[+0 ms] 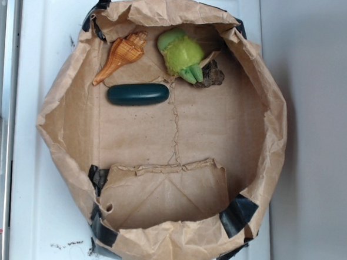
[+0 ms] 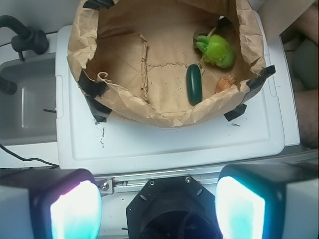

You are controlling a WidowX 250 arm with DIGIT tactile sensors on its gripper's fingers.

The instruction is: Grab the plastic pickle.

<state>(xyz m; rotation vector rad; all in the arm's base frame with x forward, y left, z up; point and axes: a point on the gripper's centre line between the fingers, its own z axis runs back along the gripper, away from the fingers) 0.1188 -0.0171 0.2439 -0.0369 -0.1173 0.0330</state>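
**Four objects in the bag, my jaws wide and empty**

Four objects lie on the floor of the brown paper bag (image 1: 262, 121), whose walls are folded down into a rough ring and held with strips of black tape (image 1: 237, 214). The plastic pickle (image 1: 138, 94) rests flat on the bag's floor, its long axis running left to right in the exterior view. Just above its left end sits the orange conch shell (image 1: 122, 54), tilted with its pointed tip aimed down and to the left; the two are close, and I cannot tell whether they touch. To the upper right of the pickle is the fuzzy lime-green toy (image 1: 180, 54), and a dark brown lump (image 1: 211, 76) lies against that toy's right side.

The bag stands on a white tray (image 1: 34, 186).

From my wrist camera, my gripper (image 2: 158, 206) is high above and outside the bag, over the tray's near edge. My two fingers (image 2: 75, 209) stand far apart at the bottom corners of that view, their pads glowing teal, with nothing between them. In that view the pickle stands upright in the picture, near the bag's near wall, with the shell half hidden behind the paper rim.
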